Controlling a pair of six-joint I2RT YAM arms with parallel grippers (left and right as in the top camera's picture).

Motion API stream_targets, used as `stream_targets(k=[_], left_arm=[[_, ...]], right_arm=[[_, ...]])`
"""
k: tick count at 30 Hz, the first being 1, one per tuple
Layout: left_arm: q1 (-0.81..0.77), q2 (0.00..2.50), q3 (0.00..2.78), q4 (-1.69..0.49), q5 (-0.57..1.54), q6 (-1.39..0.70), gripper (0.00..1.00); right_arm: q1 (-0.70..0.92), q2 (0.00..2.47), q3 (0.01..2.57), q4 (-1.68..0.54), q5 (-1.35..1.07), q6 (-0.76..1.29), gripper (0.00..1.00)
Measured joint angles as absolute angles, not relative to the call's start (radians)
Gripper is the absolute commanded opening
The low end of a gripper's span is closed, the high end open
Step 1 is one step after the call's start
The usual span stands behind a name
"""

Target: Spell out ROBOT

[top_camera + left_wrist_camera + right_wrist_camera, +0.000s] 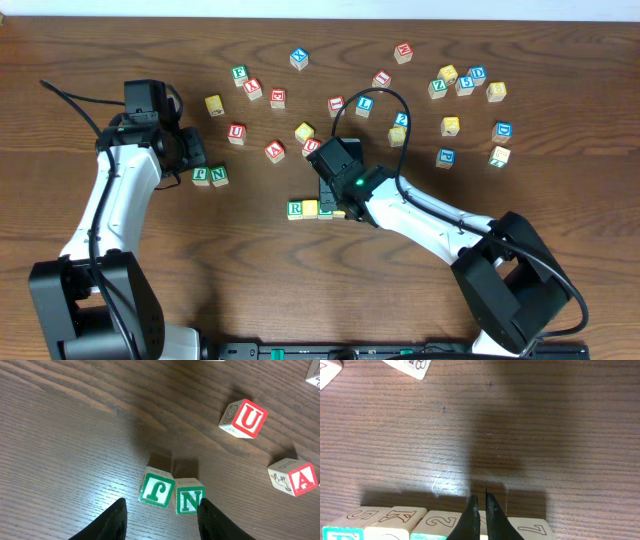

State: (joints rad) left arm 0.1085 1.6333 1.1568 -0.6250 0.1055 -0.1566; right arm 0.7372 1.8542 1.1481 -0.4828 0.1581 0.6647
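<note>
A row of letter blocks lies in front of centre: a green R block (295, 208), a yellow block (310, 208) and more that run under my right gripper (339, 206). In the right wrist view the row (440, 522) lies along the bottom edge. My right gripper's fingers (482, 506) are shut together, tips down over a block in the row that they mostly hide. My left gripper (195, 150) is open and empty. Its fingertips (162, 515) sit just short of two green-lettered blocks, one reading N (190, 496) and its neighbour (156, 490).
Loose letter blocks are scattered across the far half of the table, with a cluster at the far right (465, 82). A red U block (243, 418) and a red A block (295, 477) lie to the right of my left gripper. The right arm's cable loops over the centre (385, 110).
</note>
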Motion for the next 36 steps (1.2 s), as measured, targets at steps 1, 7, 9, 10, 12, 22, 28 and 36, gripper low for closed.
stream_targets(k=[1, 7, 9, 10, 12, 22, 28, 36], left_arm=[[0.109, 1.633, 1.157, -0.625, 0.105, -0.157, 0.45], [0.109, 1.633, 1.157, -0.625, 0.105, -0.157, 0.45], [0.109, 1.633, 1.157, -0.625, 0.105, -0.157, 0.45], [0.109, 1.633, 1.157, -0.625, 0.105, -0.157, 0.45], [0.109, 1.633, 1.157, -0.625, 0.105, -0.157, 0.45], [0.109, 1.633, 1.157, -0.625, 0.105, -0.157, 0.45], [0.109, 1.633, 1.157, -0.625, 0.105, -0.157, 0.45], [0.109, 1.633, 1.157, -0.625, 0.105, -0.157, 0.45]], right_arm=[[0.737, 1.854, 1.148, -0.487, 0.158, 0.667, 0.01], [0.737, 1.854, 1.148, -0.499, 0.158, 0.67, 0.01], [0.737, 1.854, 1.148, -0.507, 0.158, 0.674, 0.01], [0.737, 1.854, 1.148, -0.509, 0.158, 0.674, 0.01], [0.737, 1.854, 1.148, -0.509, 0.158, 0.677, 0.01], [0.754, 1.854, 1.148, -0.513, 0.161, 0.678, 0.01], [0.754, 1.854, 1.148, -0.513, 0.162, 0.678, 0.01], [0.754, 1.854, 1.148, -0.513, 0.162, 0.678, 0.01]])
